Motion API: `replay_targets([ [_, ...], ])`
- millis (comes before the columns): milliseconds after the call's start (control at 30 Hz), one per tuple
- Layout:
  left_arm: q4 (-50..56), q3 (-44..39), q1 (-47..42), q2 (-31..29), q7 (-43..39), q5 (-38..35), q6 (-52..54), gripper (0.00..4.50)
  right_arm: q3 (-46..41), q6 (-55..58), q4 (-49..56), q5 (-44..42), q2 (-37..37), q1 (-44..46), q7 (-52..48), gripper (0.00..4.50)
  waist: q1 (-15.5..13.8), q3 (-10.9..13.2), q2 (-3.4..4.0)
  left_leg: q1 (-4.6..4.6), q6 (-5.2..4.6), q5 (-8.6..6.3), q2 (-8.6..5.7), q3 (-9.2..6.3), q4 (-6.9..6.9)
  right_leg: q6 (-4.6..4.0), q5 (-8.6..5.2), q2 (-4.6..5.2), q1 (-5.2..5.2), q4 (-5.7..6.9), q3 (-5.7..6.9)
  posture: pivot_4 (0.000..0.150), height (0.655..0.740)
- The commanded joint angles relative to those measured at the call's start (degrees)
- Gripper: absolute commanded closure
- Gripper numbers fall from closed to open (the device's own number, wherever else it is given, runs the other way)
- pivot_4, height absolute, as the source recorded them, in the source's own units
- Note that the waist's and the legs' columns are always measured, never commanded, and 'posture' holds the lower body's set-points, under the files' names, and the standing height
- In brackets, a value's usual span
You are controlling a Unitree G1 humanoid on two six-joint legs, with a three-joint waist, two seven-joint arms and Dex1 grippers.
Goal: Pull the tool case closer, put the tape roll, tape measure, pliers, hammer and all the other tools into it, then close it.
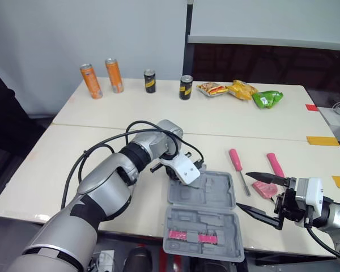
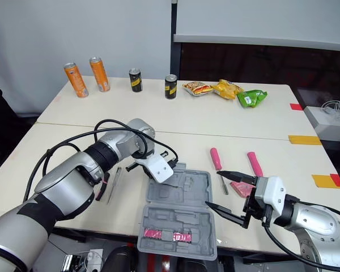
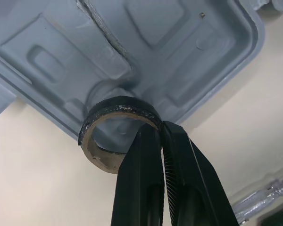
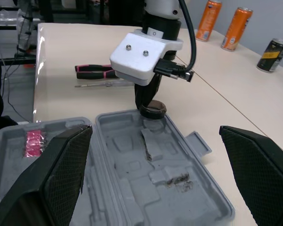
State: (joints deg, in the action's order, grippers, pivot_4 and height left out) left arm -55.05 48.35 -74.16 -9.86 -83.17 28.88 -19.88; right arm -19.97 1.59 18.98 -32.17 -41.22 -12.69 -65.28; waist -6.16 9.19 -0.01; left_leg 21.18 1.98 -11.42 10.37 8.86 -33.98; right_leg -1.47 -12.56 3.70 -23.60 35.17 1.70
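1. Your tape roll [image 3: 120,104] is pinched by its wall in the left gripper [image 3: 160,128], whose fingers are closed tight on it. It sits at the case's far left corner, and you cannot tell whether it touches the plastic.
2. The case [image 1: 209,195] lies open at the near edge of the table [image 1: 102,153], with pink pieces [image 1: 190,236] in its near half.
3. Your right gripper [image 1: 242,190] is spread wide and empty at the case's right edge.
4. A pink-handled screwdriver and a pink-handled hammer lie right of the case, with an unclear pink item [image 1: 264,190] between them.
5. Pliers [image 4: 92,71] and a thin tool [image 4: 99,84] lie left of the case.
6. Cans [image 1: 113,75] and snack packs [image 1: 242,89] line the far edge.
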Motion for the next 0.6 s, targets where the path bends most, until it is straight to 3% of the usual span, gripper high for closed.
replay_targets([
  [33,-1.5,-1.0,-0.6,0.5,1.0,1.2,-0.5,4.47,-3.3,-1.3,1.4,-1.6,-0.1,-1.2,0.1,0.0,0.1,0.0,0.0,0.01,0.0,0.0,0.0,0.0,0.0,0.0,0.0,0.0,0.0,0.0,0.0,0.15,0.74],
  [533,-5.3,-1.7,-0.7,2.5,3.3,3.8,-2.2,4.47,-6.5,-1.6,2.2,-2.5,0.2,-4.5,0.2,0.0,0.1,0.0,-0.03,0.01,-0.02,0.01,-0.02,-0.03,0.01,0.02,0.01,0.01,0.02,-0.01,0.02,0.15,0.74],
  [600,-5.7,-1.8,-0.7,2.6,3.7,4.2,-2.1,3.78,-6.3,-1.5,2.5,-2.6,0.3,-4.5,0.4,0.0,0.1,0.0,-0.03,0.01,-0.02,0.01,-0.02,-0.03,0.01,0.03,0.01,0.01,0.02,-0.01,0.02,0.15,0.74],
])
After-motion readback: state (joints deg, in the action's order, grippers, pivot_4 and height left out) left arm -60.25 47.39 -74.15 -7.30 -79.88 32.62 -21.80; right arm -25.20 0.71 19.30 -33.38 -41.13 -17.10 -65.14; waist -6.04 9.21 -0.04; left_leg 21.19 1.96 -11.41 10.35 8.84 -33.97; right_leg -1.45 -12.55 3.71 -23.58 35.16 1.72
